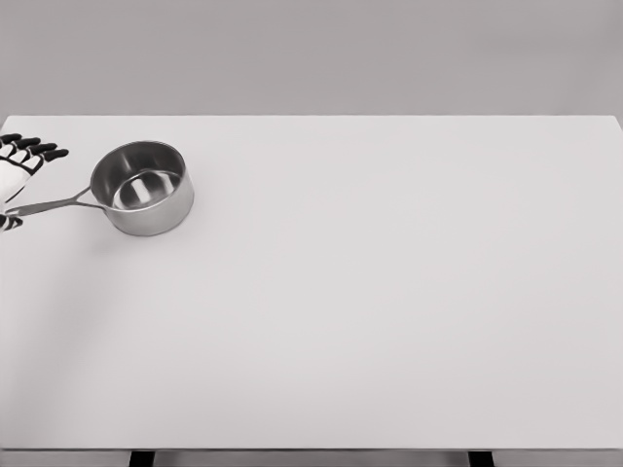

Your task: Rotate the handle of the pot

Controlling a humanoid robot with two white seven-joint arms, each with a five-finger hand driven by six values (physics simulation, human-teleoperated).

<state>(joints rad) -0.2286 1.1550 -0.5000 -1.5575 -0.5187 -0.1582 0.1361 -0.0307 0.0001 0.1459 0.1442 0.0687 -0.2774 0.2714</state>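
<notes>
Steel gleams at the far left of the white bench (pixel 389 292): the pot (pixel 143 187) sits upright, empty, its long handle (pixel 54 205) pointing left toward the picture's edge. And there's the left hand (pixel 19 167), mostly cut off by that edge, dark-tipped fingers (pixel 39 152) spread out above the handle, clutching nothing we can see. Whether its palm touches the handle's end is hard to make out at the border.

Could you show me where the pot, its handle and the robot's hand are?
pot (pixel 146 204): head view, on its outer side wall.
handle (pixel 54 205): head view, midway along the thin bar.
left hand (pixel 14 175): head view, on the palm at the picture's left edge.
</notes>
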